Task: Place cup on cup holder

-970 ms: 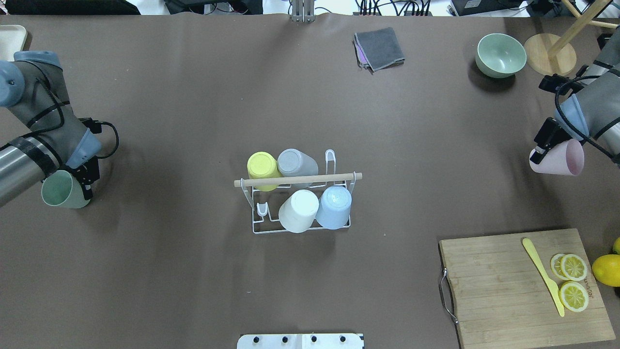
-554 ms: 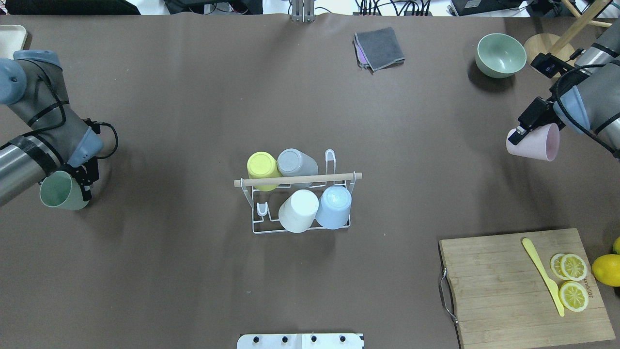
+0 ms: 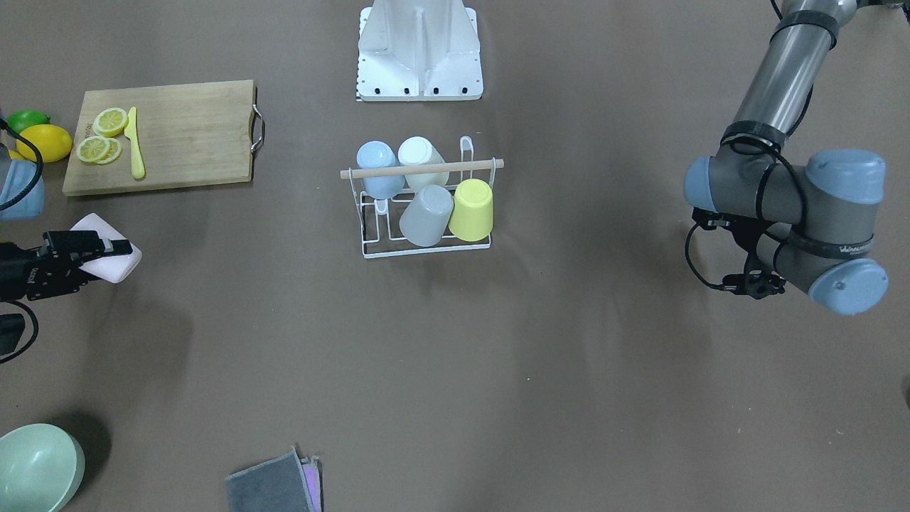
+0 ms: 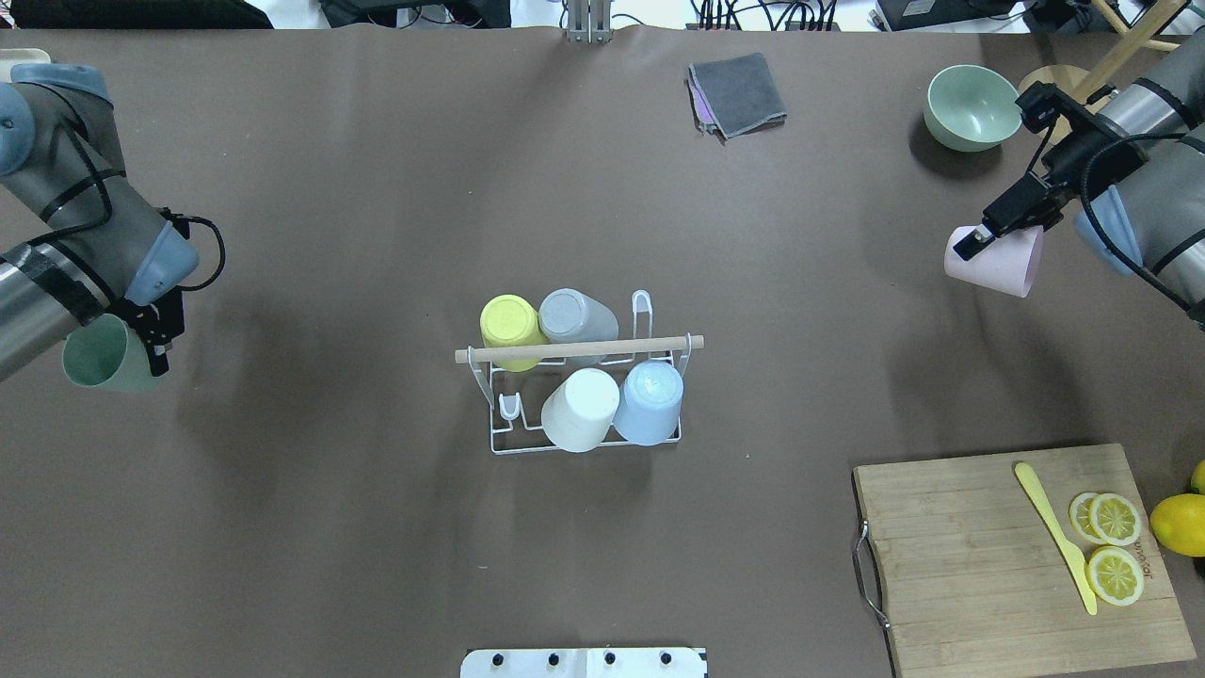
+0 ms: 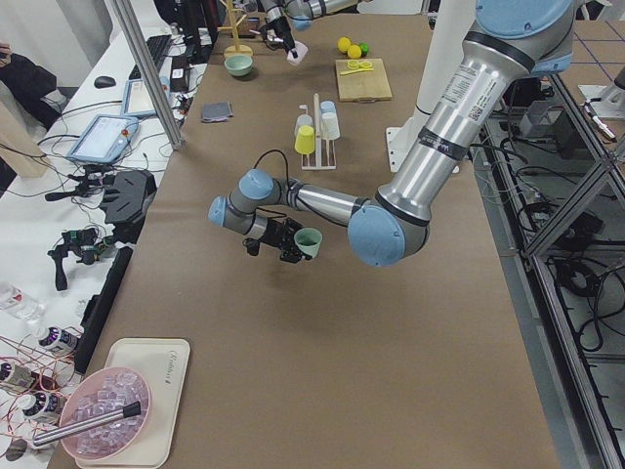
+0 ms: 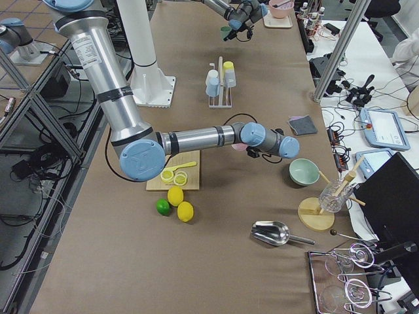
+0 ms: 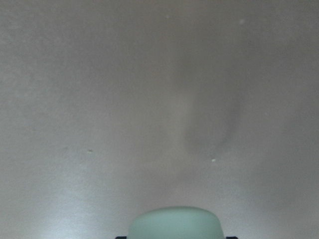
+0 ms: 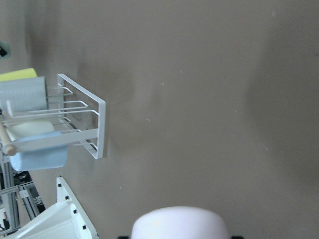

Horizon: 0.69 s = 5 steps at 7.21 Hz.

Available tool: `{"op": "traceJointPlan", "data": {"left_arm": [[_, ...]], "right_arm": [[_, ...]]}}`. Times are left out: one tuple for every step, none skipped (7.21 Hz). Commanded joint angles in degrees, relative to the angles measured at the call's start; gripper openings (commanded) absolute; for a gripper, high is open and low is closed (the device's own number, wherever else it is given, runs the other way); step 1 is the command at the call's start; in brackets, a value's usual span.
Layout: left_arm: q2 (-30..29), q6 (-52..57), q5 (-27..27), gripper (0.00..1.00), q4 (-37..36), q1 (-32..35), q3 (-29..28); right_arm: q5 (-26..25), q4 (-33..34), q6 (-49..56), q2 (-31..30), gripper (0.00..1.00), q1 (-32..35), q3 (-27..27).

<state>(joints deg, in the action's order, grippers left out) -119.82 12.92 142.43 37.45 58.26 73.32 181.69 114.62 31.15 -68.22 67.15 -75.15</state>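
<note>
White wire cup holder (image 4: 579, 350) with wooden rod handle, mid-table: four cups racked, two more in hand.
A yellow cup (image 4: 511, 323), a grey cup (image 4: 572, 315), a white cup (image 4: 582, 407) and a blue cup (image 4: 650, 400) sit upturned; two bare prongs (image 4: 641, 306) remain. The right gripper (image 4: 974, 245), fingers pinching the pale pink cup (image 4: 1003, 266), has swung inward, likely starting its approach; the left gripper (image 4: 155, 350), clamped on the mint green cup (image 4: 99, 356), only drifted outward.

Bright, even overhead light, soft shadows, sharp fixed views, hazy washed-out left wrist view.
</note>
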Motion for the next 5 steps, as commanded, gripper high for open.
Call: {"op": "traceJointPlan", "data": {"left_arm": [[0.2, -0.1, -7.9, 0.00, -0.1, 1.9, 5.8], [0.3, -0.1, -9.8, 0.00, 0.2, 2.6, 8.9], [1.5, -0.2, -12.9, 0.00, 2.9, 2.0, 13.0], [3.1, -0.3, -17.2, 0.00, 6.1, 2.3, 19.0], [4.8, -0.2, -21.0, 0.00, 10.0, 2.4, 23.6]], "right_arm": [[14.8, -4.4, 2.7, -1.9, 0.29, 0.0, -0.1], [21.4, -5.0, 5.7, -3.0, 0.28, 0.0, -0.6], [27.1, -6.4, 11.0, -4.2, 0.27, -0.8, -0.9], [32.0, -6.8, 16.3, -4.4, 0.27, -2.9, -0.3], [34.5, -6.9, 20.4, -4.5, 0.27, -4.7, -0.2]]}}
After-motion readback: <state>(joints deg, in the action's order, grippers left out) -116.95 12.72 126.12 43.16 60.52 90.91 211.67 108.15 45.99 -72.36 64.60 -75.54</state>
